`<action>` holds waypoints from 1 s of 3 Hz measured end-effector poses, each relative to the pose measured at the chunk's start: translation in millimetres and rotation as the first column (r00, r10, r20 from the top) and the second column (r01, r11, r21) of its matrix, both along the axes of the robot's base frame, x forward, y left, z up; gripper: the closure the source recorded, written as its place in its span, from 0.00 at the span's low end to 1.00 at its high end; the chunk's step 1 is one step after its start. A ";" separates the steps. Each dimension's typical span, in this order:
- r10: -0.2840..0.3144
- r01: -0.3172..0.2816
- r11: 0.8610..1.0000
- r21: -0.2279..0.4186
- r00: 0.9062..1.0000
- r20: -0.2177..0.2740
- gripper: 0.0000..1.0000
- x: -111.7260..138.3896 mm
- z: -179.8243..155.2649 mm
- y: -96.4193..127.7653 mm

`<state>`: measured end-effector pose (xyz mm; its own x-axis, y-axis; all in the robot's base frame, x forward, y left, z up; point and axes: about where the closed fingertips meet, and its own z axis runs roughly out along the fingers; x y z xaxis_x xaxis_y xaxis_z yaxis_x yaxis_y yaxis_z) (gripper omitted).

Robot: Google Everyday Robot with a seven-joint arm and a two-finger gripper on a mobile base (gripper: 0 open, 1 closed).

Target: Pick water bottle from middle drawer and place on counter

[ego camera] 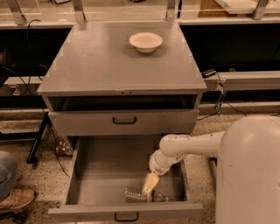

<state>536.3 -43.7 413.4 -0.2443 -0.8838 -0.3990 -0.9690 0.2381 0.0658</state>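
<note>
The water bottle [139, 195] lies on its side on the floor of the open middle drawer [109, 168], close to the drawer's front wall. My gripper [150, 183] hangs inside the drawer at the end of the white arm [188, 148]. It points down, and its tip is just above the middle of the bottle. The counter [100, 65] is the grey top of the cabinet, and a cream bowl [145, 42] stands near its back edge.
A closed drawer with a black handle [124, 120] sits above the open one, under a dark slot [118, 103]. The robot's white body [249, 175] fills the lower right. A person's shoe [17, 199] is at lower left. A pale ledge with metal posts [78, 11] runs behind.
</note>
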 end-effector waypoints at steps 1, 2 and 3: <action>-0.001 0.002 1.000 -0.021 1.000 0.011 0.00 3.0 -16.8 0.3; -0.002 0.002 0.999 -0.041 1.000 0.010 0.00 0.8 -30.2 0.8; 0.002 -0.001 0.999 -0.054 1.000 0.004 0.00 -8.4 -37.2 1.7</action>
